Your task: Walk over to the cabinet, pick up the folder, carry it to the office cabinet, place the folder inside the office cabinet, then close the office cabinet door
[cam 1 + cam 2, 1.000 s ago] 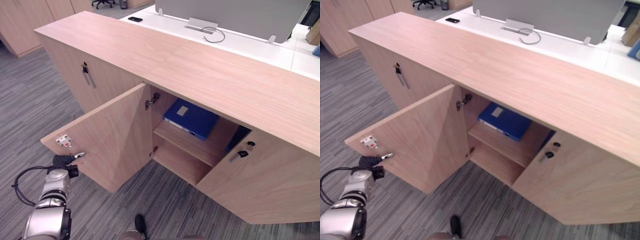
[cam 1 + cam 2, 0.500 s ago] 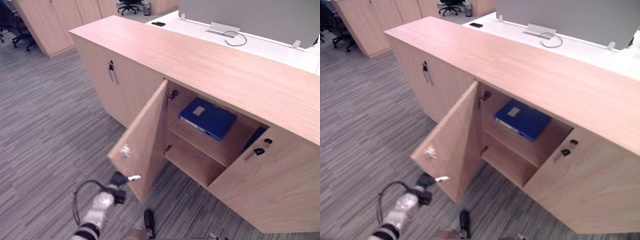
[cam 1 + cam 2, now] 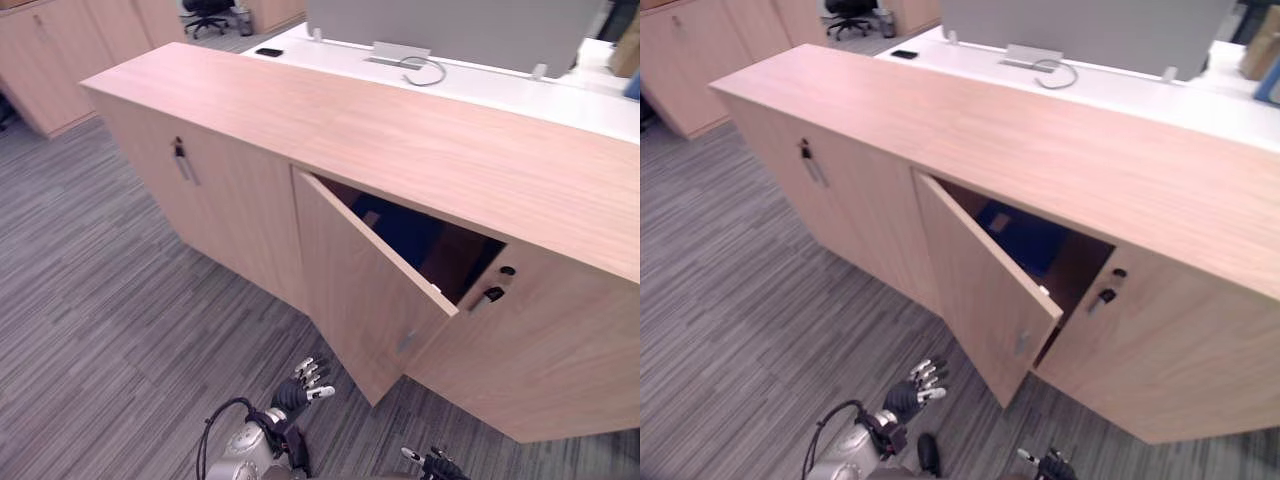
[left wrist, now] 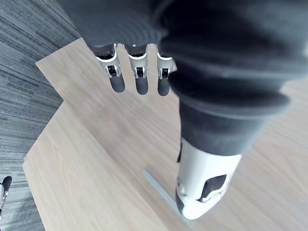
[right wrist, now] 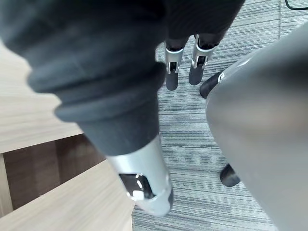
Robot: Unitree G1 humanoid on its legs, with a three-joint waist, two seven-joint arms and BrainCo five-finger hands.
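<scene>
**Item 1 – folder** (image 3: 1030,240). Blue, flat and rectangular. It lies inside the office cabinet (image 3: 400,130) and shows as a dark blue patch through the wedge-shaped gap behind the half-open door (image 3: 360,290). It is well apart from both my hands, higher up and further in than either.

**Item 2 – my left hand** (image 3: 305,385). It is low over the carpet (image 3: 100,300), in front of the door's free lower corner, and I see a gap between hand and door. The fingers (image 4: 137,79) are straight and slightly spread, and they hold nothing. In the left wrist view, pale wood panel lies past them.

**Item 3 – my right hand** (image 3: 430,463). It is at the bottom edge of the head views, below the cabinet's right-hand section. The fingers (image 5: 171,77) are straight and loose, with the thumb apart, and the hand is empty.

**Item 4 – office cabinet.** Long and low, in light wood-grain laminate with a smooth flat top and square edges. The door is a plain slab of the same finish, swung partway out on a hinge at its left side.

**Item 5 – neighbouring doors.** Both are closed. The left one carries a slim metal handle (image 3: 182,160). The right one has a small dark handle (image 3: 492,292).

**Item 6 – carpet.** Grey and short-piled, with fine streaks.

**Item 7 – behind the cabinet.** A white desk (image 3: 480,85) with a grey screen (image 3: 450,25) standing on it, and a looped cable (image 3: 428,68) lying on the desktop.
</scene>
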